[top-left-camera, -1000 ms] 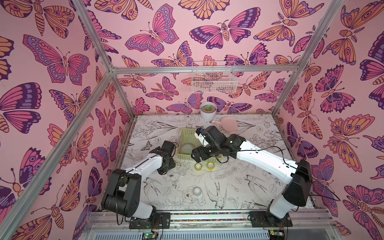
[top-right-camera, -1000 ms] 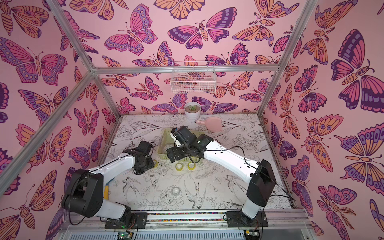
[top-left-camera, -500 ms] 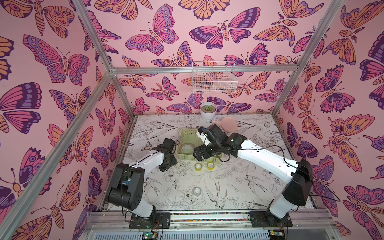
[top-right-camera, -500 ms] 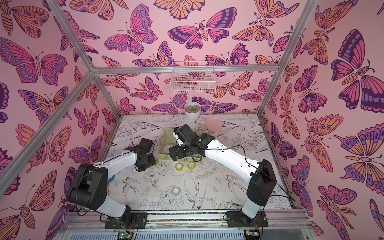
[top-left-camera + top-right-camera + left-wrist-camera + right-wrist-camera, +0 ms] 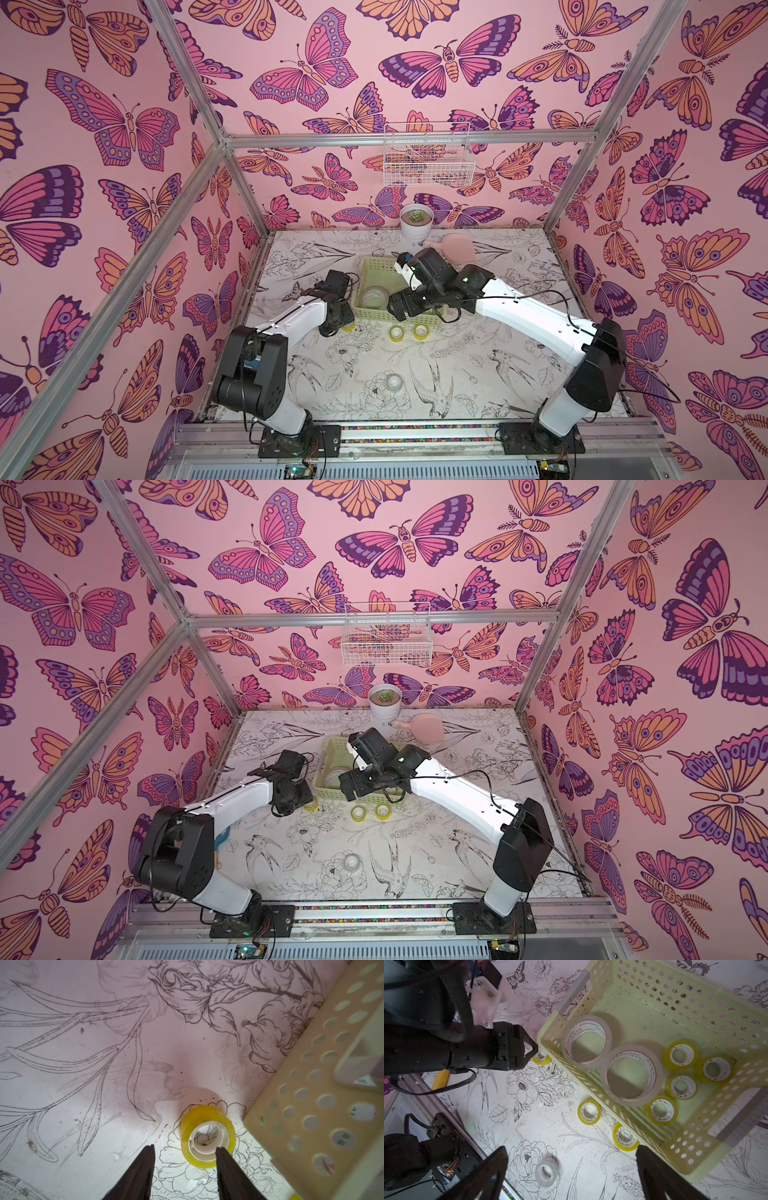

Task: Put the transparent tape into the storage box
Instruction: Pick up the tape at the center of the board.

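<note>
Pink walls (image 5: 124, 124) printed with large purple, orange and magenta butterflies close in the left, far and right sides, framed by bare aluminium bars (image 5: 316, 139). A white wire basket (image 5: 428, 166) hangs on the far wall. The tabletop (image 5: 457, 374) is white with black line drawings of flowers and birds. The light is even, with soft shadows.

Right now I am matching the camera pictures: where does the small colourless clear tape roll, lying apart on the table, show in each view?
In a top view: small colourless tape roll lies low centre of the picture.
In a top view: the roll, same spot.
Left wrist: not in it.
Right wrist: the roll, flat on a drawn flower.
Shared landmark: the pale yellow-green perforated plastic storage box, in all four views.
</note>
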